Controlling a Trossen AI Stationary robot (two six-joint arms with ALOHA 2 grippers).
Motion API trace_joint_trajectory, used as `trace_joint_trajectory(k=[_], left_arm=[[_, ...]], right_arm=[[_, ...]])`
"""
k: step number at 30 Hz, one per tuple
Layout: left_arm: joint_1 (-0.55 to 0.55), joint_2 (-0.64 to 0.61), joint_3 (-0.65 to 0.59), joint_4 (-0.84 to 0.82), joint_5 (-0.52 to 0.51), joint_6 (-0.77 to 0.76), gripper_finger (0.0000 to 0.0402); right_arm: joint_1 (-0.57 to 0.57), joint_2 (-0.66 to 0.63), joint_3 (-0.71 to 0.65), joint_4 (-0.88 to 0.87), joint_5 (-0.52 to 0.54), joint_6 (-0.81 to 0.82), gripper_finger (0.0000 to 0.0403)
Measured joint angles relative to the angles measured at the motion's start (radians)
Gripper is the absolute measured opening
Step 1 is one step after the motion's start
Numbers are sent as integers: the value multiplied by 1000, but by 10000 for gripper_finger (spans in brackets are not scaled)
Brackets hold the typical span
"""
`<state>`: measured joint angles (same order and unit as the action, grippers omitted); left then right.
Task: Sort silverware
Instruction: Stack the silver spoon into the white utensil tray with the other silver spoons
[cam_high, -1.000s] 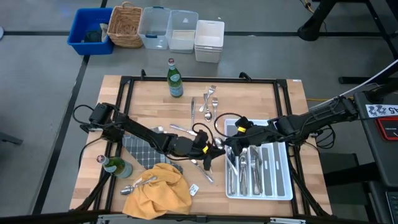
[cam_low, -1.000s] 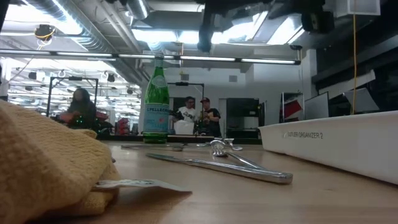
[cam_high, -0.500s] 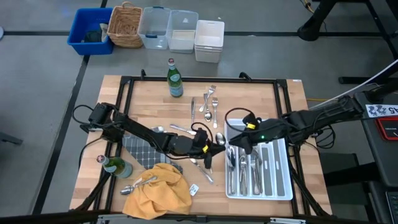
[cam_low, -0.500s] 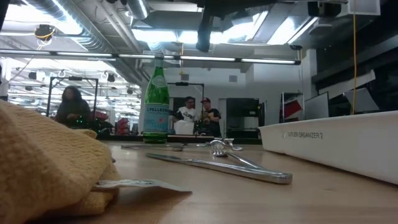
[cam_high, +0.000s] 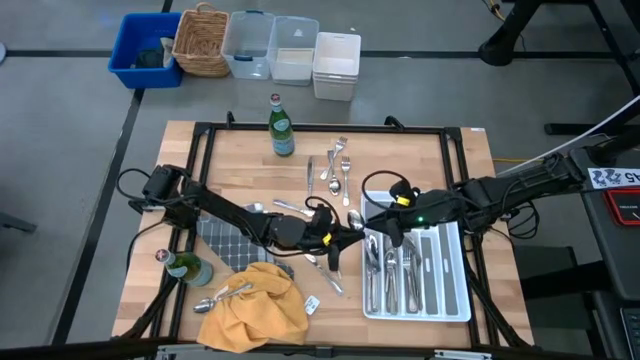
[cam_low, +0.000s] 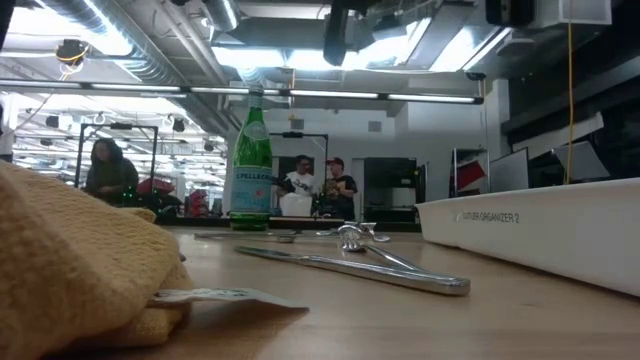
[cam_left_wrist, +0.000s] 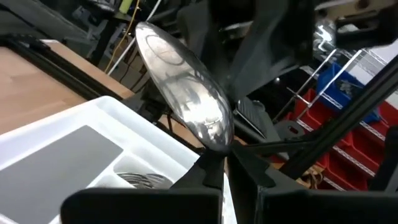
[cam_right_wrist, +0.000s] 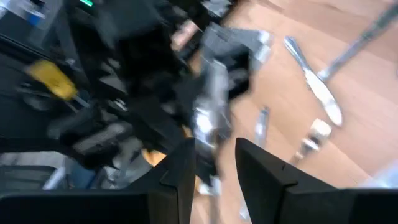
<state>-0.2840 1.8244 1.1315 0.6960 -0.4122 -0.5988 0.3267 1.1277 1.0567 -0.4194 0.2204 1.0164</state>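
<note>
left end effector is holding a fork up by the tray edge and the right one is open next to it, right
Not quite: the left end effector is shut on a spoon, not a fork; the left wrist view shows its bowl. The rest holds: it is by the tray edge, and the right end effector is open beside it.

shiny silver spoon (cam_left_wrist: 186, 99), white tray (cam_high: 452, 290), yellow cloth (cam_high: 255, 305).

Wooden bench (cam_high: 240, 170) carries white divided tray (cam_high: 450, 290), two green bottles (cam_high: 281, 128) (cam_high: 187, 268), yellow cloth (cam_high: 255, 305), checked cloth (cam_high: 222, 242). Bins and wicker basket (cam_high: 201, 40) behind, on floor.
</note>
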Motion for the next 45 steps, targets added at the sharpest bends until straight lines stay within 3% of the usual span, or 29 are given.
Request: trace_joint_trajectory(k=[17, 45], left_arm=[[3, -1, 0, 5, -1, 4, 3], [-5, -1, -1, 45, 1, 90, 3]], right_arm=[[0, 3, 0, 67, 82, -20, 117], [0, 95, -1, 220, 41, -27, 103]])
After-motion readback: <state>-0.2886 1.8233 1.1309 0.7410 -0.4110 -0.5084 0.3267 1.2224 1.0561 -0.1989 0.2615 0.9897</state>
